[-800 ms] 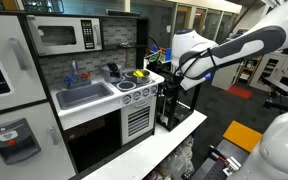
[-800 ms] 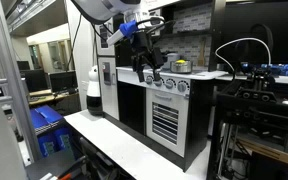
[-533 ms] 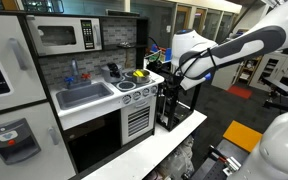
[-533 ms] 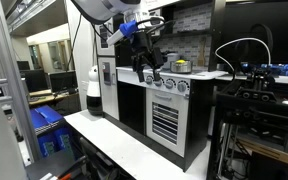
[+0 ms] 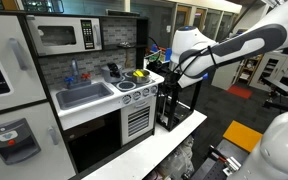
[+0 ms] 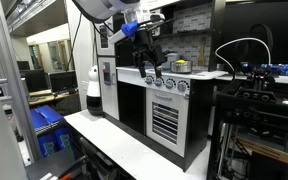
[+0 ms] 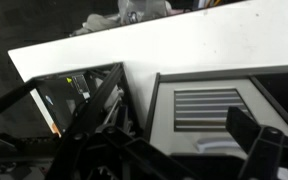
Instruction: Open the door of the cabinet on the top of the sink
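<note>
The cabinet [image 5: 92, 37] is a small white microwave-like box high at the back of the toy kitchen. Its windowed door [image 5: 56, 38] is shut, with a dark keypad to its right. The grey sink [image 5: 84, 95] with a small faucet lies below it in the white countertop. My gripper [image 5: 169, 86] hangs off the stove end of the kitchen, well away from the cabinet and lower than it. It also shows in an exterior view [image 6: 152, 72], fingers pointing down and apart, holding nothing. In the wrist view one dark finger [image 7: 269, 150] shows over the oven's vent panel.
A stovetop with knobs [image 5: 134, 90] carries a silver pot [image 5: 114, 70] and a yellow item [image 5: 139, 73]. The white vented oven door [image 5: 94, 135] is below the stove. A white fridge [image 5: 4, 60] stands beside the sink, and a black rack [image 5: 176, 108] beside the stove on the white table [image 5: 154, 145].
My gripper has risen slightly beside the stove. The cabinet door has stayed shut.
</note>
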